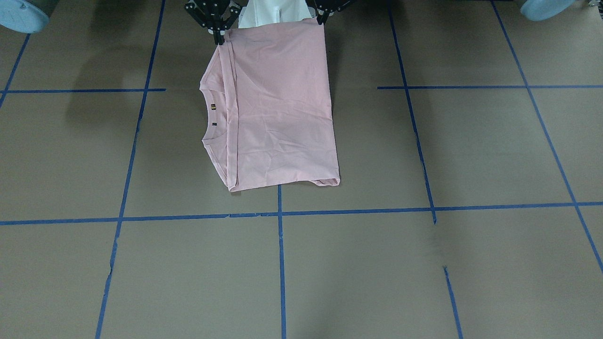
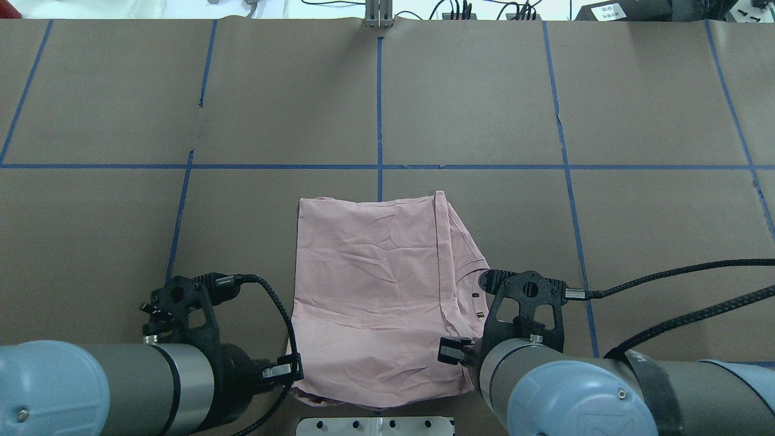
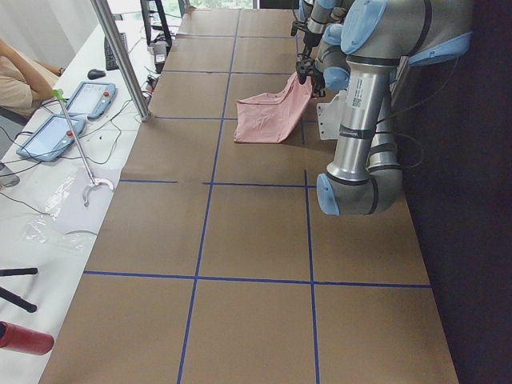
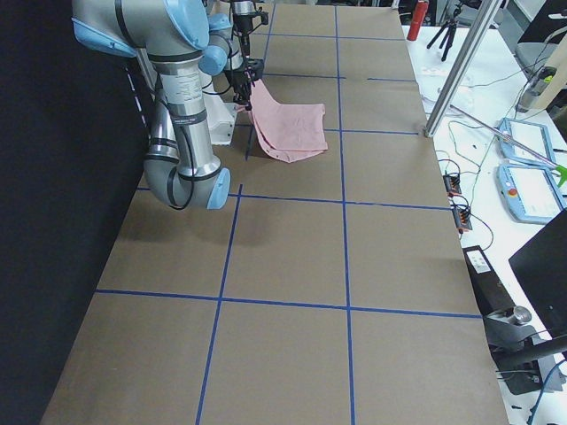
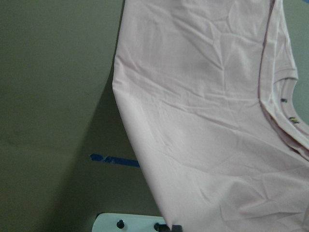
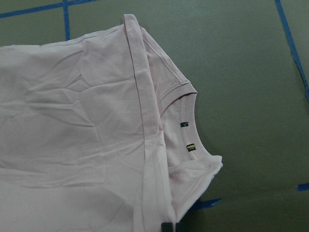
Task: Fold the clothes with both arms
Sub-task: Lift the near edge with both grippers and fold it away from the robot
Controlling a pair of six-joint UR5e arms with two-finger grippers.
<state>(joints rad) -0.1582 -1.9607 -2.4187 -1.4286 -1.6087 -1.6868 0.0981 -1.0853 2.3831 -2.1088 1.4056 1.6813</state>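
Currently mid-fold. The desk carries the shirt at the middle of its robot-side edge, already doubled over, no sleeves sticking out. Left fingers and right fingers each pinch a near corner, and that edge is raised. The collar is exposed. Left to do, I judge: the final fold-over and release.
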